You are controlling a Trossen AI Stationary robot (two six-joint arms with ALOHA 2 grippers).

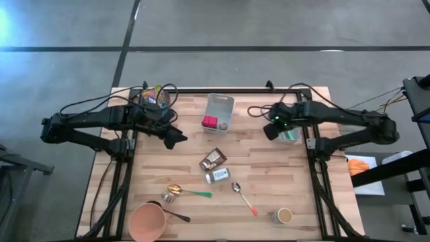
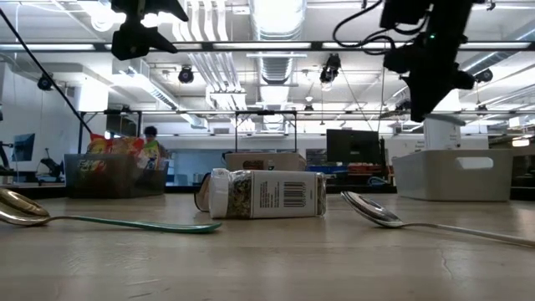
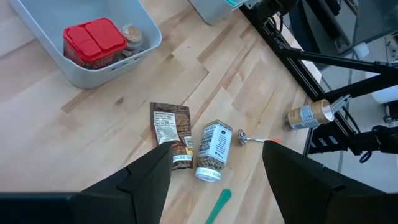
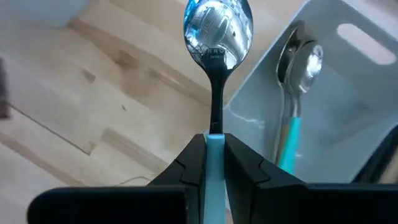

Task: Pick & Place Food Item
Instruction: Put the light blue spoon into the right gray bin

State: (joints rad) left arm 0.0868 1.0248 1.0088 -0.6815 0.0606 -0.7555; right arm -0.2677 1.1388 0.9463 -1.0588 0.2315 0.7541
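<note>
On table: brown snack packet (image 1: pixel 212 159)

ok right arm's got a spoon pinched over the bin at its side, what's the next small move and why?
Probably shift the right gripper a little further over the grey bin, then lower and release. It is shut on a light-blue-handled spoon whose bowl hangs over bare wood beside the bin's rim, and a similar spoon already lies inside. The left gripper waits open above bare table.
</note>
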